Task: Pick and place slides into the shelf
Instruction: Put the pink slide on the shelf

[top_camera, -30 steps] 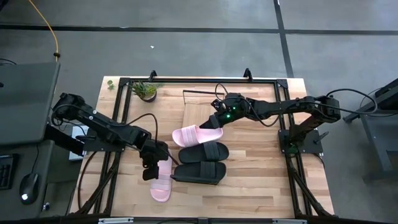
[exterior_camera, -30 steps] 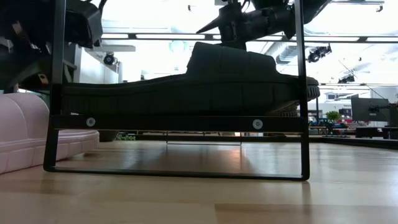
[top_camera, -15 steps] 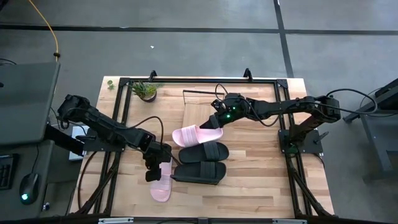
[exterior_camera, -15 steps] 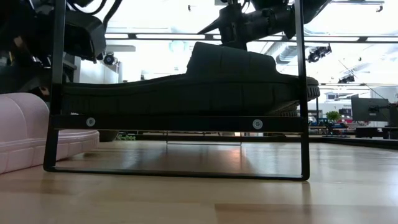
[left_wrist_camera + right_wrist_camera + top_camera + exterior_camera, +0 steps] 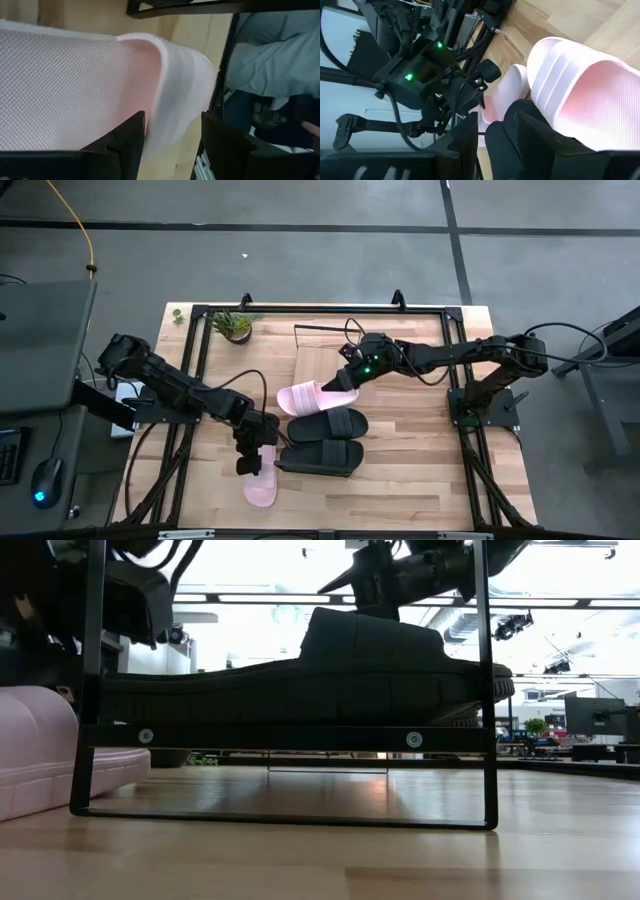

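- My right gripper (image 5: 349,377) hovers part open over one pale pink wide-strap slide (image 5: 315,396), just behind the two matte black slides (image 5: 325,439).
- My left gripper (image 5: 254,464), fingers apart, straddles the other pink slide (image 5: 262,483) beside them.

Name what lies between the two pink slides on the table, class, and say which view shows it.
In the high view, two black slides lie side by side between the upper pink slide and the lower pink slide.
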Controlling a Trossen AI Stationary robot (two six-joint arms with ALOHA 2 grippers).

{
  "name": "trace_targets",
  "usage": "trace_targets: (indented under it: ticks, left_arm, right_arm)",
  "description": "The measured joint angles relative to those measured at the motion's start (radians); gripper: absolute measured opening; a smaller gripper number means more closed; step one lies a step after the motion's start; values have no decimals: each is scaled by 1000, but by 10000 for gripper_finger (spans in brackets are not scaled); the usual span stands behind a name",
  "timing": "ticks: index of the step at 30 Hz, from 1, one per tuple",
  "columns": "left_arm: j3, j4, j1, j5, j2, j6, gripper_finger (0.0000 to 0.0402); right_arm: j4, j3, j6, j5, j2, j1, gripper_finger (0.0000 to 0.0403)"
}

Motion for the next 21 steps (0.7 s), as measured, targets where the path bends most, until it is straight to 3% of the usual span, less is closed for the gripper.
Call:
trace_targets:
  ticks: [11, 21]
  left_arm:
    - [0, 5, 1, 0, 2, -5, 179]
    - [-95, 202, 0, 18, 2, -99, 179]
  right_arm:
    - [-4, 0, -6, 9, 0, 9, 119]
    - [-4, 0, -4, 9, 0, 9, 119]
